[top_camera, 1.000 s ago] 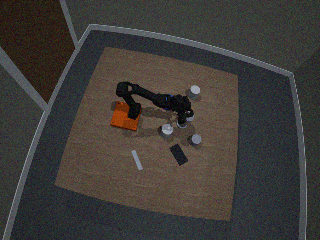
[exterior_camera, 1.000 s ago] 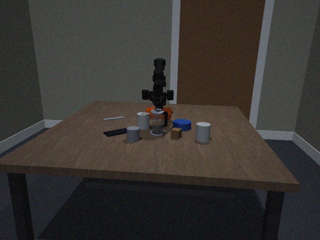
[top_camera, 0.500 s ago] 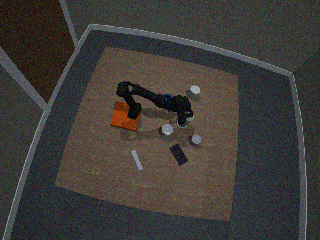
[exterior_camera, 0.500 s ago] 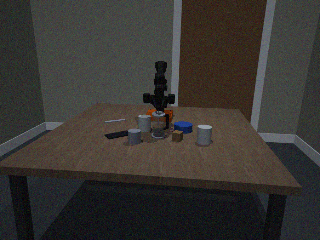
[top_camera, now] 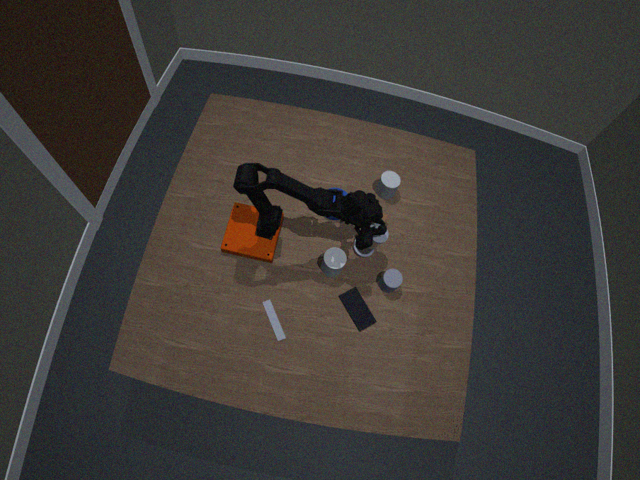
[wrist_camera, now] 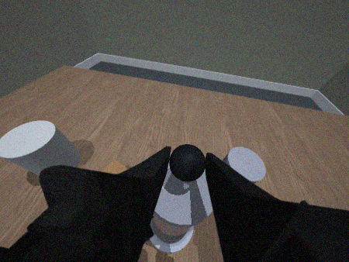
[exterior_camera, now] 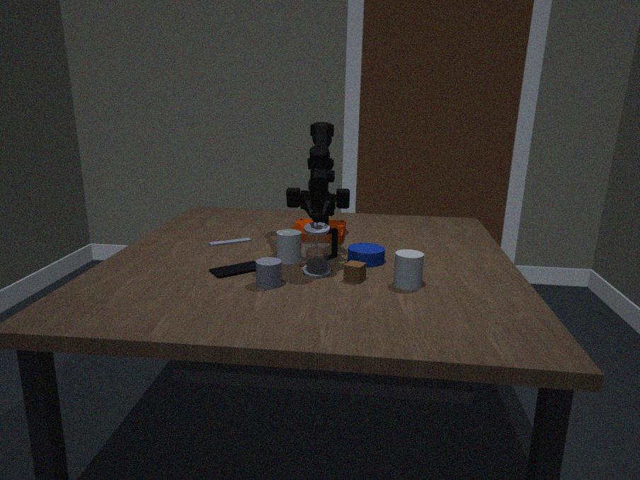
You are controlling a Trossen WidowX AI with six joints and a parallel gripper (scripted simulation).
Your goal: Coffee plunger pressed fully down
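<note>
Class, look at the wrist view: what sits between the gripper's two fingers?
The black plunger knob sits between the two fingers of the gripper, clamped from both sides, above the press lid. The wrist view shows it best.

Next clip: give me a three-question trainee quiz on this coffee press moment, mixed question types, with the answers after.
1. True or false: the end effector is shut on the black plunger knob.
2. Multiple choice: in the exterior view, which thing lies immediately right of the coffee press? A) small brown cube B) white strip C) black slab
3. Fill in: behind the cube sits a flat ____ disc.

Key:
1. True; the knob sits between the two fingers in the wrist view.
2. A
3. blue
</note>
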